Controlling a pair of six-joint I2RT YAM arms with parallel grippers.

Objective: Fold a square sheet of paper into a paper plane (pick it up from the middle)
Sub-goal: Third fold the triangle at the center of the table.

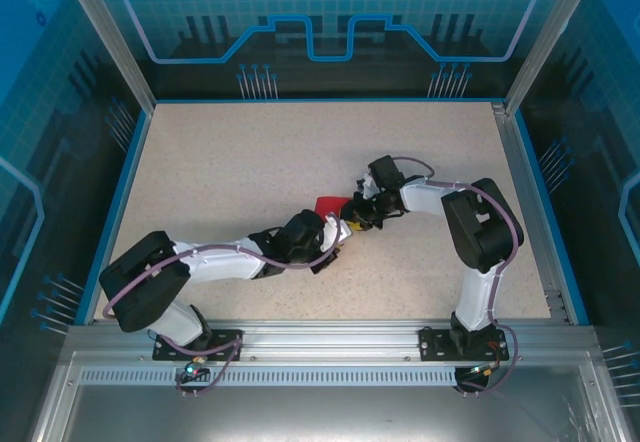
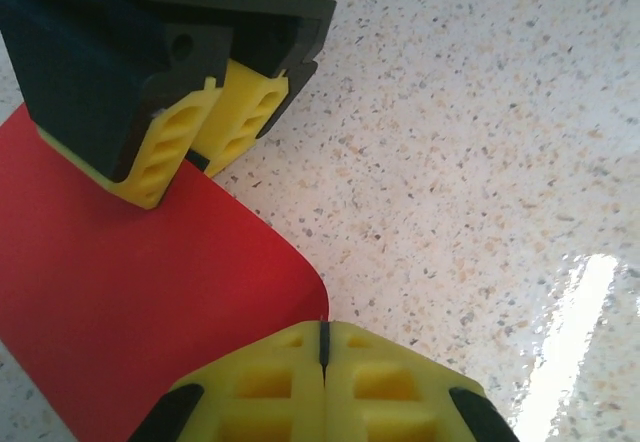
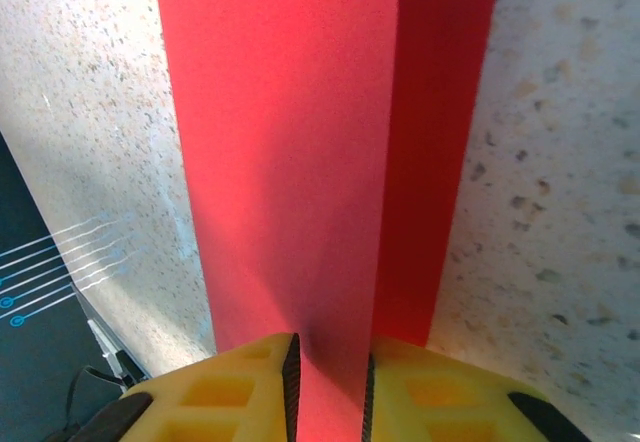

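The square sheet of paper (image 1: pixel 325 205) is bright red and lies folded on the speckled table between the two arms. In the right wrist view the paper (image 3: pixel 290 162) shows as a long doubled strip with a darker flap on its right. Its near end rises between the pads of my right gripper (image 3: pixel 328 362), which stand apart. In the left wrist view my left gripper (image 2: pixel 323 327) is shut, with its pads meeting right at the curled edge of the paper (image 2: pixel 130 302). The right gripper (image 2: pixel 185 177) stands over the sheet's near edge. From above, the left gripper (image 1: pixel 345 230) and right gripper (image 1: pixel 353 214) nearly touch.
The speckled table (image 1: pixel 250 152) is walled by blue transparent panels and metal posts (image 1: pixel 105 32). An aluminium rail (image 1: pixel 320 337) along the near edge carries both arm bases. The right arm's elbow (image 1: pixel 485 227) juts out to the right.
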